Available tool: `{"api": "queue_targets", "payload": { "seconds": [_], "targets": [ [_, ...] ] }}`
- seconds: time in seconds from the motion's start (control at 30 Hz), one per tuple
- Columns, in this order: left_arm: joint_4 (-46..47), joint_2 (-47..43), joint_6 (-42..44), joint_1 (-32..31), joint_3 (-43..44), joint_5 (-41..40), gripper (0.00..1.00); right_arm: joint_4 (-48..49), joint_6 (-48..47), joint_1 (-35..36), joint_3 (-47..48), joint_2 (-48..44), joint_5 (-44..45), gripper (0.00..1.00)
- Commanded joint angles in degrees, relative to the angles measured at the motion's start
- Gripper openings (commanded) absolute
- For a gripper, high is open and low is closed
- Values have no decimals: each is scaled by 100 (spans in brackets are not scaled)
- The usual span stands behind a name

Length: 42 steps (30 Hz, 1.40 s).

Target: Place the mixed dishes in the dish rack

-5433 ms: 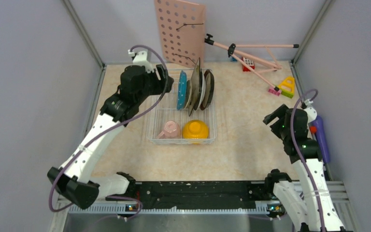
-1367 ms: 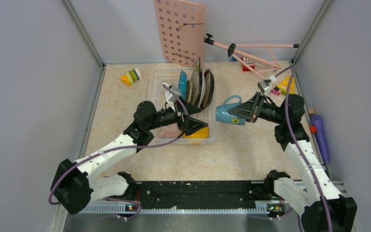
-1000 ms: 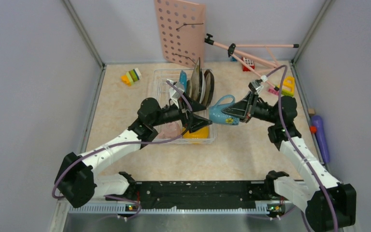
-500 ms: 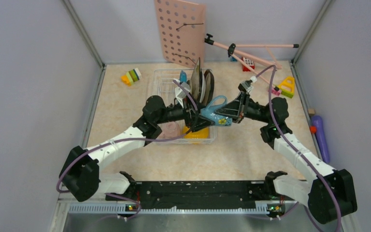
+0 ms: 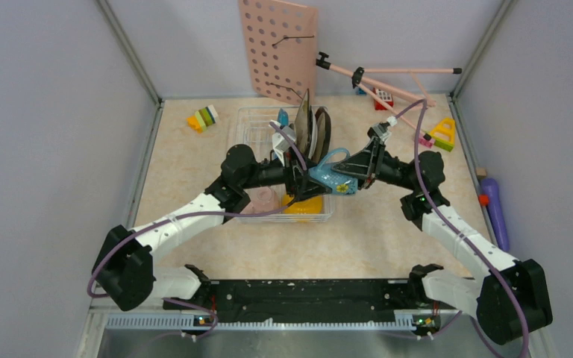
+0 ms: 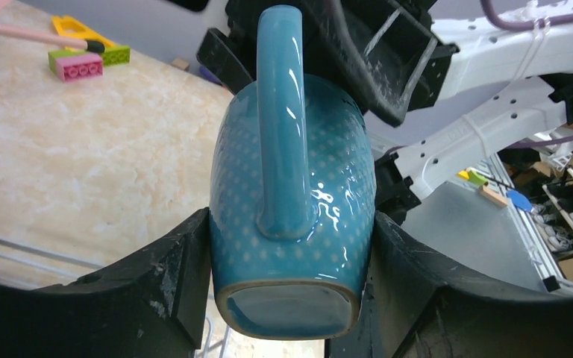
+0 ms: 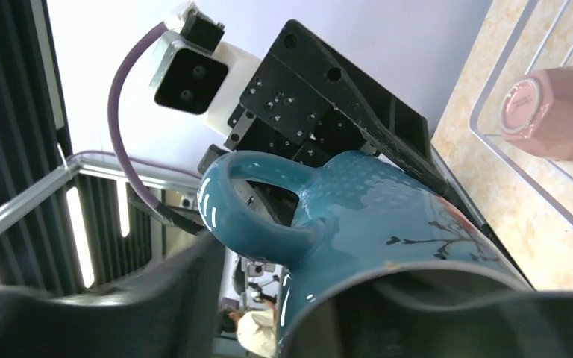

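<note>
The teal white-dotted dish [image 5: 328,175], a mug with a handle, hangs in the air over the right edge of the white wire dish rack [image 5: 233,171]. My left gripper [image 5: 310,183] is shut on its base, one finger on each side [image 6: 291,298]. My right gripper [image 5: 347,175] holds its rim end [image 7: 373,328]. The mug fills both wrist views [image 6: 291,201] [image 7: 388,216]. In the rack, plates [image 5: 310,130] stand upright at the back, and a pink cup [image 5: 265,198] and a yellow-orange bowl [image 5: 304,206] lie at the front.
A pink pegboard [image 5: 277,48] leans on the back wall, with a pink folding stand [image 5: 388,78] beside it. Toy blocks lie at the back left [image 5: 203,118] and back right [image 5: 442,133]. A purple object [image 5: 494,212] lies by the right wall.
My right arm has carried the mug leftward from beside the rack to over its right edge. My left gripper has come from the rack's back left and closed round the mug's base.
</note>
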Motion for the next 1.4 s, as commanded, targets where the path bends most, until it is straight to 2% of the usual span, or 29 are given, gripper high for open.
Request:
{"api": "queue_targets", "payload": {
  "seconds": [0.0,0.1,0.17,0.33,0.47,0.63,0.8,1.03,1.17,1.37],
  "targets": [
    [-322,-594,467,-42,137,-286,0,-959,-820,75,306,-317,487,64],
    [-853,-777,589,-22,204,-444,0,-1896,-1402,51,461,-437,711,79],
    [-1289,-947,627,-3,278,-548,0,-2264,-1648,21,544,-491,810,84],
    [-2220,-1631,712,76,358,-1356,0,-2776,-1936,-86,587,-536,893,84],
    [-3971,-1902,760,180,994,-3090,0,-3458,-2456,-230,583,-719,1200,84],
    [-5470,-1816,764,264,1606,-4628,0,-4324,-3164,-337,712,-1049,1730,84],
    [-6628,-1374,430,398,2226,-5560,0,-5237,-3820,-352,1040,-1145,2226,84],
    [-7026,-990,626,565,2462,-6592,0,-5560,-4121,-381,1314,-1126,2391,84],
    [-7075,-603,596,980,2577,-6390,0,-5645,-4214,-379,1404,-1066,2383,84],
    [-6840,23,837,1200,2678,-6138,0,-5670,-4198,-383,1447,-1067,2381,84]
  ]
}}
